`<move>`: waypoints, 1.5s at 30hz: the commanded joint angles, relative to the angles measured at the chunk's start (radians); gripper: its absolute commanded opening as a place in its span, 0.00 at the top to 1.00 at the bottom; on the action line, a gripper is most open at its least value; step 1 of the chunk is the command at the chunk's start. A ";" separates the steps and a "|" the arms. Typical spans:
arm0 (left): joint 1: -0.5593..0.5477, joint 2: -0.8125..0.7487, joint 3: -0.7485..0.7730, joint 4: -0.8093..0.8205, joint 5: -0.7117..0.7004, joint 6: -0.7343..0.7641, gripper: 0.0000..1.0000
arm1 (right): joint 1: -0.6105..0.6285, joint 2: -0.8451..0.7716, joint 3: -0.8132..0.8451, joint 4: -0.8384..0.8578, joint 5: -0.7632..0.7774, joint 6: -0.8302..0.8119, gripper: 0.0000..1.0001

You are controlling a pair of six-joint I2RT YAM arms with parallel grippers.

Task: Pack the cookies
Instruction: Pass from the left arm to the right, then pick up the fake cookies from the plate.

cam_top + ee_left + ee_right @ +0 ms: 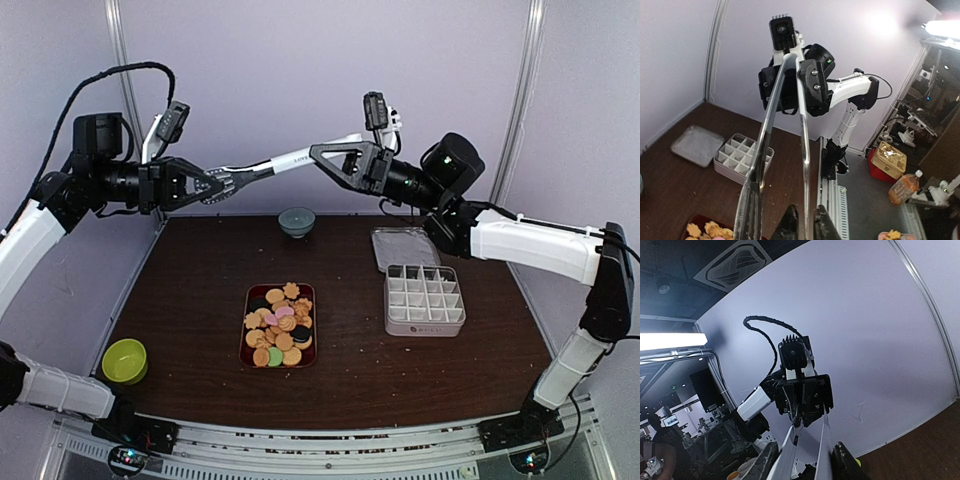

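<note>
Cookies (279, 325) fill a tray (244, 342) mid-table, while overhead toward 12 o'clock the left gripper (212, 186) clamps tongs (262, 167) and the right gripper (803, 462) straddles them, its grip unclear, so an early release risks dropping them.

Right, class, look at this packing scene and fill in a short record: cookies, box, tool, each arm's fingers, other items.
cookies: heaped on a dark red tray, mid-table, none packed
divided box: compartments empty, right of the tray; flat lid behind it
tongs: in the air between both arms, over the far edge of the table
left fingers: shut on one end of the tongs
right fingers: around the other end; grip unclear
other: grey bowl at back, green bowl near left
</note>
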 commanded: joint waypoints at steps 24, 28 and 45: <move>0.288 0.087 0.034 -0.475 -0.528 0.423 0.25 | 0.162 -0.122 -0.044 -0.734 0.691 -0.677 0.73; 0.298 0.088 -0.031 -0.476 -0.577 0.444 0.26 | 0.222 -0.075 -0.014 -0.776 0.774 -0.730 0.73; 0.297 0.090 -0.144 -0.450 -0.626 0.454 0.24 | 0.336 -0.049 -0.108 -0.788 0.931 -0.754 0.63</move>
